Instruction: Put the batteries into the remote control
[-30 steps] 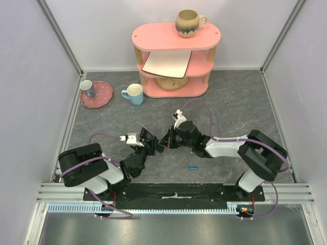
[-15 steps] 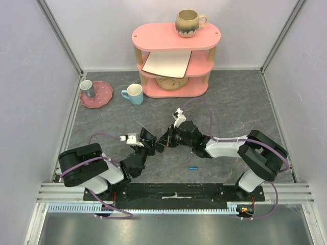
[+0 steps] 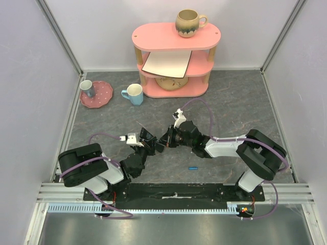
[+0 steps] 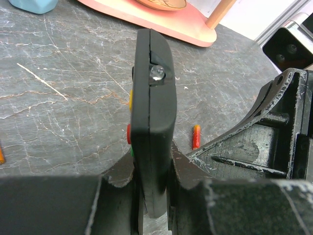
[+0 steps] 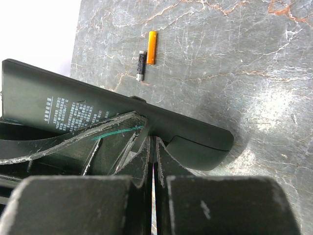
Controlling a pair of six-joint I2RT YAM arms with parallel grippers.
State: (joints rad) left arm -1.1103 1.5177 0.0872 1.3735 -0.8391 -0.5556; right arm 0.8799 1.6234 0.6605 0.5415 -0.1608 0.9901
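Left gripper (image 4: 152, 172) is clamped tight on the remote control (image 4: 154, 107). Both fingers pinch its near end, and the slim black bar stands on edge with its little clear bulb pointing far, toward the shelf. Coloured buttons peek out along its left side.

Right gripper (image 5: 152, 143) comes in from the right with its fingers fully together and nothing between them. The tips sit right against the remote's back face, the side with the pale printed text. The two grippers meet over the middle of the grey marbled table (image 3: 230, 102), with the remote lifted off the surface.

On the table just right of the remote in the left wrist view lies a red-orange battery (image 4: 196, 136). The right wrist view shows an orange battery (image 5: 152, 47) and a dark battery (image 5: 141, 65) lying close together on the table beyond the remote. Whether that orange one is the same cell, I cannot tell. A blue battery (image 3: 193, 167) lies alone on the near side, right of the grippers.

At the far end stands the pink shelf (image 3: 173, 38), with a brown mug (image 3: 189, 23) on top. A pale blue mug (image 3: 134, 94) sits to its left, and a pink plate (image 3: 102, 97) sits further left with a small cup on it.
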